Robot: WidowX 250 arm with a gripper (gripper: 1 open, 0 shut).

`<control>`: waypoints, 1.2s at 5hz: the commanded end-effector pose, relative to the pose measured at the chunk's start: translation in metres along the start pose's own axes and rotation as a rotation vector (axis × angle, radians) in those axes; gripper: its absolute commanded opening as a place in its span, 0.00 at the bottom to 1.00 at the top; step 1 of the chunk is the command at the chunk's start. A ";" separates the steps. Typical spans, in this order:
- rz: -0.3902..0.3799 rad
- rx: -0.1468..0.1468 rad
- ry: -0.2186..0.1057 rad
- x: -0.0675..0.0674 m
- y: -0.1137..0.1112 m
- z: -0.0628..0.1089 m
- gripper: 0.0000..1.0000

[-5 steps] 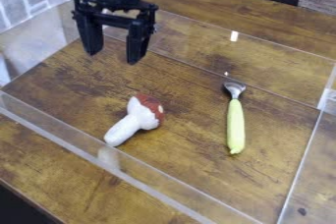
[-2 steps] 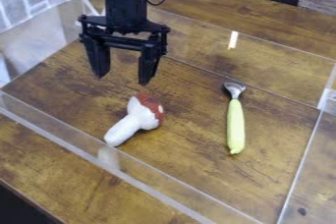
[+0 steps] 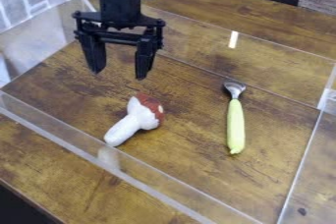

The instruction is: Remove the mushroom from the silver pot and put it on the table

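The mushroom [image 3: 136, 118] already lay on the bare counter [image 3: 269, 61], with no silver pot in view, so the task looked essentially done. It rested on its side, white stem pointing near-left, reddish cap far-right. The tool [image 3: 117, 61] hung above and beyond it, spread wide and holding nothing.

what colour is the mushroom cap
Reddish-brown, on a white stem; the mushroom shows in the only camera view.
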State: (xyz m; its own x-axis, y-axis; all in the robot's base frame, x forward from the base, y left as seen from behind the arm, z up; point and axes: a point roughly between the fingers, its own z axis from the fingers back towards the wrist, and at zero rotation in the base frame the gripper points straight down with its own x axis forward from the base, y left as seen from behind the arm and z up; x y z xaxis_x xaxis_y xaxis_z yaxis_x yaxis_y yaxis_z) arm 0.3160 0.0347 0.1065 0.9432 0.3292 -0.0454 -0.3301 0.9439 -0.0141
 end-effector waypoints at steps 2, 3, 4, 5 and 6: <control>-0.026 0.007 -0.033 0.007 0.001 -0.005 1.00; -0.072 0.012 -0.039 0.012 0.007 -0.007 1.00; -0.067 0.009 -0.043 0.010 0.002 -0.003 1.00; -0.063 0.002 -0.054 0.008 -0.004 0.005 1.00; -0.061 -0.008 -0.066 0.005 -0.010 0.013 1.00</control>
State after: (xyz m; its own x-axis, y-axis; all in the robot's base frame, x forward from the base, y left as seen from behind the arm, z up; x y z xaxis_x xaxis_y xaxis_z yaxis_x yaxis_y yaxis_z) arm 0.3166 0.0304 0.0890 0.9559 0.2839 -0.0754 -0.2850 0.9585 -0.0036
